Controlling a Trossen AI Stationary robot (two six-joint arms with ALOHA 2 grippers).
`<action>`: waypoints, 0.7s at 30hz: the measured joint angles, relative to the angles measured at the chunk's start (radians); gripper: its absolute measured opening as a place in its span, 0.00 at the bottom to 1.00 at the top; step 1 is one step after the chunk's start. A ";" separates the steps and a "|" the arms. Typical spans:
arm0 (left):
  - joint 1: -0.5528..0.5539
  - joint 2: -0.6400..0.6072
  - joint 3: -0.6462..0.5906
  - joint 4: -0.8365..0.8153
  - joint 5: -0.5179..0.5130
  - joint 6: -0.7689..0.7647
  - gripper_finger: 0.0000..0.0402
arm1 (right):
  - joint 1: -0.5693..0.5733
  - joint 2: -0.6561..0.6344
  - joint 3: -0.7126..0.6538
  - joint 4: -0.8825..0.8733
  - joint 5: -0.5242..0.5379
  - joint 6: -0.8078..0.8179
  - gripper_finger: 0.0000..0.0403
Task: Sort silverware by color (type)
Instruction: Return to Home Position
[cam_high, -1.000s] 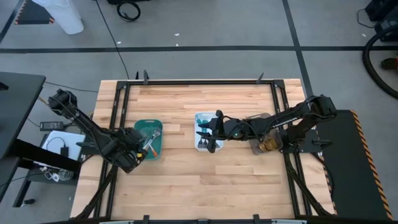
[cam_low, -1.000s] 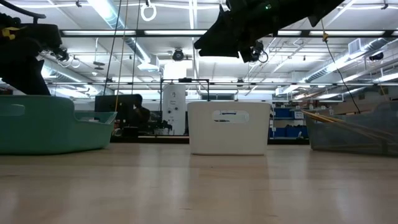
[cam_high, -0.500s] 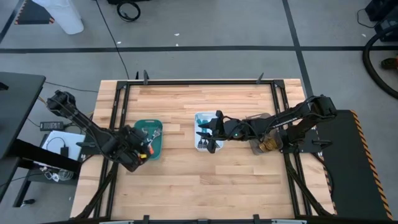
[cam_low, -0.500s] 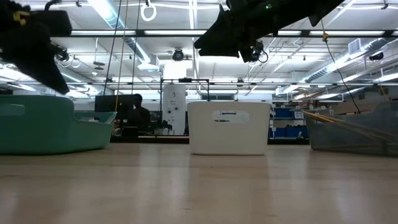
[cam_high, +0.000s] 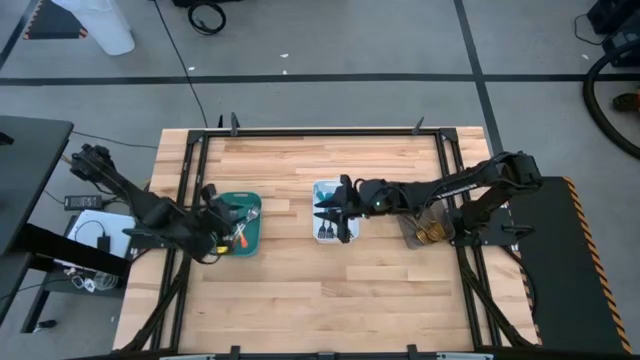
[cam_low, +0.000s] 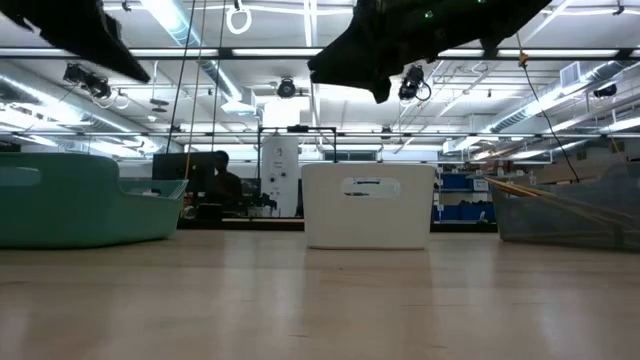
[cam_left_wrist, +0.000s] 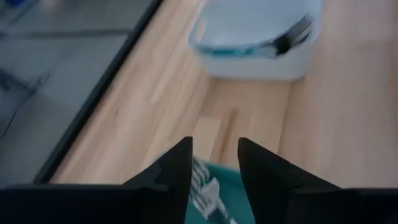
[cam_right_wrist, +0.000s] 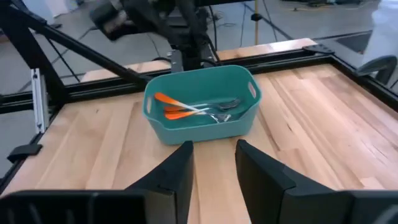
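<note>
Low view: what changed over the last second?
The left gripper, open and empty, rose from beside the teal bin to the picture's top left corner. The right gripper, open above the white bin, shifted only slightly. Both bins stayed put.

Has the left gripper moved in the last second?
Yes. In the low view, the left gripper has risen, from just above the teal bin's rim to well above it.

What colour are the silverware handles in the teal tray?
Orange handles; the right wrist view shows them best.
</note>
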 joint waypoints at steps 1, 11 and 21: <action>0.003 -0.028 0.000 0.020 -0.003 0.043 0.33 | -0.013 0.001 0.000 -0.001 -0.029 -0.002 0.31; 0.057 -0.231 0.000 0.198 -0.004 0.381 0.24 | -0.092 -0.096 0.000 -0.048 -0.146 -0.070 0.20; 0.086 -0.389 -0.145 0.500 0.039 0.622 0.10 | -0.123 -0.261 -0.050 -0.092 -0.141 -0.135 0.18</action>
